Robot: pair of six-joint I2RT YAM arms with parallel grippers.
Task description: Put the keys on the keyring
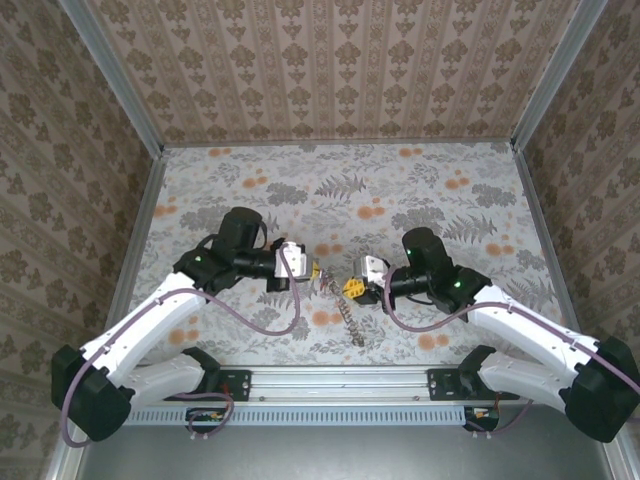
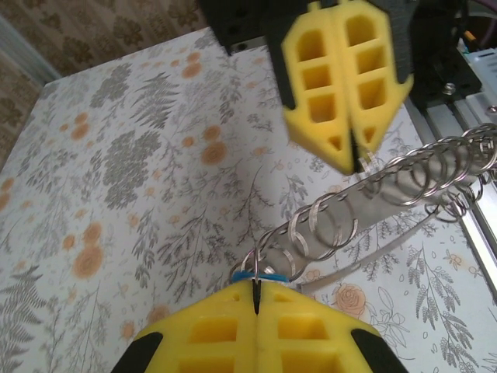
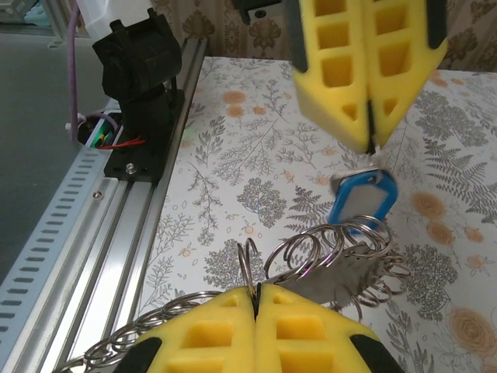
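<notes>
Hanging between the two arms over the table's [image 1: 420, 180] middle is one keyring [image 3: 326, 249] — a chain of linked silver rings, trailing toward the near edge. The left gripper [image 3: 371, 140] is clenched on a ring carrying one blue tag [image 3: 361, 198] — the right gripper [image 3: 256, 299] pinches another ring.

Mid-table [image 1: 400, 180], the left gripper [image 1: 316, 270] sits left of the right gripper [image 1: 352, 288], tips nearly meeting. The ring chain [image 1: 347, 318] spans between them and trails toward the near rail [image 1: 340, 382]. A key tag [image 3: 361, 198] hangs under the left gripper's tip.
</notes>
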